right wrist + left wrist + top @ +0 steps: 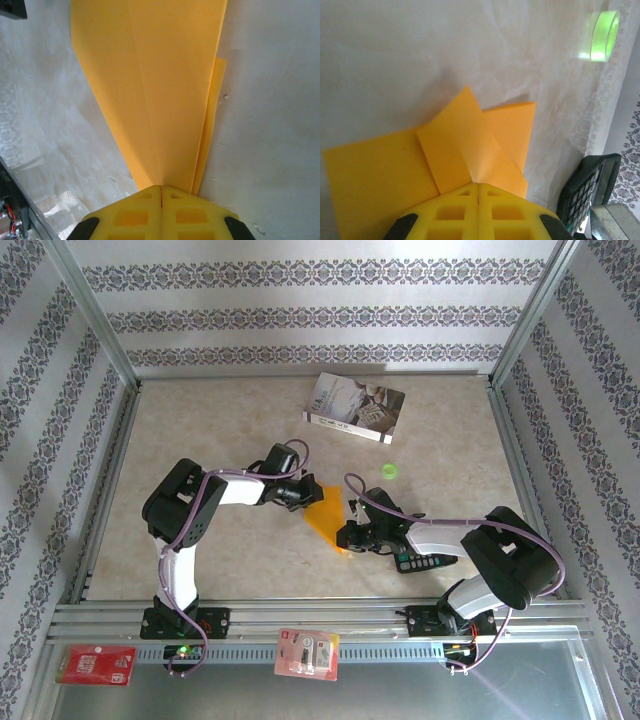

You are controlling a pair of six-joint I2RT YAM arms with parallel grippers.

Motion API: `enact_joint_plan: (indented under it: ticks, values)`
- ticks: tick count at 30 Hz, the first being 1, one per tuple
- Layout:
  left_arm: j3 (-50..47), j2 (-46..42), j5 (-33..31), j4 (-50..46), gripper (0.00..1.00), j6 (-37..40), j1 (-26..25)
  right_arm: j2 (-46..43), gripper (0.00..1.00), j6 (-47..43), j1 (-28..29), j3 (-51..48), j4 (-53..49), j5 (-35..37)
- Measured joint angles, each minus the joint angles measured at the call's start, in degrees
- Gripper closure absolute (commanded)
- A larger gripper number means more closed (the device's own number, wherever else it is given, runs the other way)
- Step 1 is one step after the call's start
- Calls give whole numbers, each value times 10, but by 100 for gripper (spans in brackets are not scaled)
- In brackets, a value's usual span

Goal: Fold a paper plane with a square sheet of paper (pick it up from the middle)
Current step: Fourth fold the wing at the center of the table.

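In the left wrist view, the yellow fingers [445, 212] of the left tool [478, 186] lie closest to you. They are pressed together with no gap at the seam, clamped on a raised fold of the sheet of paper [465, 145]. The orange sheet is partly folded: one flap stands up from the seam and flatter layers spread to either side on the worktop [395, 60].

In the right wrist view, the right tool [161, 187] is likewise closed, with its fingers [195, 215] meeting on the narrow end of the sheet of paper [165, 90]. From that point the sheet widens away from you, with a crease along its length and a second layer showing at its right edge.

Refer to the top view for layout. The sheet of paper [325, 512] lies mid-worktop between the left tool [297, 492] and the right tool [350, 537], each gripping one end. A black calculator [425, 562] lies under the right arm. A small green round object [389, 471] sits between the sheet and a grey-white book [355, 407] near the far wall. Two packets [307, 653] [96, 664] rest on the near rail.
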Motion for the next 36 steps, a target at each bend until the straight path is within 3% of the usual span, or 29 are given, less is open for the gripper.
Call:
enact_joint_plan:
  ticks: [11, 19, 25, 29, 36]
  values:
    - [50, 35, 31, -17, 88, 8, 37, -2, 100, -11, 0, -2, 1, 0]
    - [45, 10, -18, -19, 78, 24, 73, -19, 100, -47, 0, -1, -34, -12]
    - [-63, -125, -37, -16, 66, 17, 59, -89, 79, -83, -1, 4, -117, -11]
    - [-129, -196, -42, -5, 63, 9, 38, -156, 71, -84, -5, 5, -125, 36]
    - [-189, -208, -42, 17, 62, -17, 17, -108, 65, -70, -5, 29, -112, 103]
